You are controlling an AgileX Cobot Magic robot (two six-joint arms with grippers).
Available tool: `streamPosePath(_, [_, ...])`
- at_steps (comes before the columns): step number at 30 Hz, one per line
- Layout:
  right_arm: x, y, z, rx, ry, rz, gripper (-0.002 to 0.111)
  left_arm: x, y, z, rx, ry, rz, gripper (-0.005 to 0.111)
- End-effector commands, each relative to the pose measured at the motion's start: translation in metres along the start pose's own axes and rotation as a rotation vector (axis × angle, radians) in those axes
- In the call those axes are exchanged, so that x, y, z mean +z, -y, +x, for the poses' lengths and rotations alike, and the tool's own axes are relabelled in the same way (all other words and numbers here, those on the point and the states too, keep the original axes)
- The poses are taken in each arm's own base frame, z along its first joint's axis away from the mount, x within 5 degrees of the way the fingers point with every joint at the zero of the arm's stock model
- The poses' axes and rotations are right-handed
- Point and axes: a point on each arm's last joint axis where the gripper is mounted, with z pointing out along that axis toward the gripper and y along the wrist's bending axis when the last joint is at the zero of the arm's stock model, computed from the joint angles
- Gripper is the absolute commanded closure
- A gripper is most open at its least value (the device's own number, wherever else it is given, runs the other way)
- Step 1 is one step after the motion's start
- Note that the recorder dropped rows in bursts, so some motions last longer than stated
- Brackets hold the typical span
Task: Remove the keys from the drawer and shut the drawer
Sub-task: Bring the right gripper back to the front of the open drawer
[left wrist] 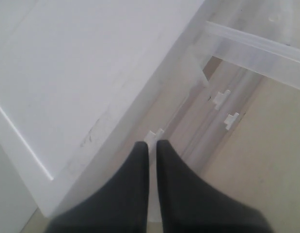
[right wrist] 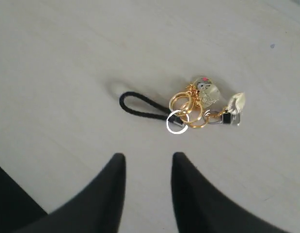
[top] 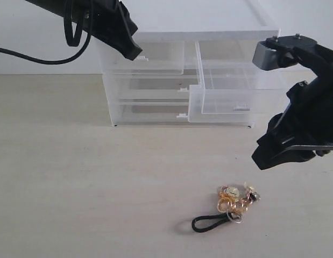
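Note:
The keys [top: 233, 201], gold rings and pale metal pieces on a black cord loop, lie on the table in front of the unit; the right wrist view shows the keys [right wrist: 188, 112] lying free. My right gripper [top: 261, 159] hangs open above and to the right of them, with nothing between its fingers [right wrist: 119, 167]. The drawer [top: 236, 88], the right one of the top pair, stands pulled out, its white tab handle [top: 241, 108] at the front. My left gripper [top: 135, 52] is shut and empty by the upper left of the unit, just above the left drawer's tab [left wrist: 154, 135].
The clear drawer unit [top: 150, 88] stands at the back of the pale wooden table [top: 75, 177]; its other drawers are pushed in. A black cable [top: 26, 58] trails from the left arm.

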Motion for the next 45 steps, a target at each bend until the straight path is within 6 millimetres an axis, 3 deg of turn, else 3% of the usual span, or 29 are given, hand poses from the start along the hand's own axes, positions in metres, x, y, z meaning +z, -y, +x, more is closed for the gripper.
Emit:
streamPosePath(1, [-0.002, 0.000, 0.000, -0.003, 0.022, 0.006, 0.058, 0.002, -0.001, -0.001, -0.015, 0.010, -0.006, 0.103])
streamPosePath(4, [-0.002, 0.000, -0.001, -0.003, 0.028, 0.009, 0.065, 0.002, -0.002, -0.002, -0.015, 0.021, -0.011, 0.103])
streamPosePath(9, [-0.002, 0.000, 0.000, -0.029, 0.018, 0.004, 0.108, 0.005, -0.002, -0.003, -0.016, 0.045, -0.022, 0.103])
streamPosePath(24, [-0.014, 0.005, -0.011, -0.017, 0.296, 0.133, 0.108, 0.060, 0.008, 0.010, -0.011, 0.066, -0.023, 0.103])
streamPosePath(29, [-0.007, 0.011, 0.008, 0.077, 0.493, 0.200, 0.109, 0.074, 0.011, 0.013, 0.001, 0.084, -0.029, 0.103])
streamPosePath(35, [0.022, 0.023, 0.043, 0.290, 0.652, 0.262, 0.109, 0.089, 0.013, 0.014, 0.009, 0.144, -0.057, 0.103])
streamPosePath(41, [0.042, -0.015, 0.057, 0.087, 0.942, 0.305, 0.109, 0.088, 0.000, 0.018, -0.008, 0.160, -0.095, 0.103])
streamPosePath(45, [0.042, -0.020, 0.060, 0.079, 0.998, 0.296, 0.109, 0.088, -0.007, 0.023, -0.019, 0.146, -0.105, 0.103])
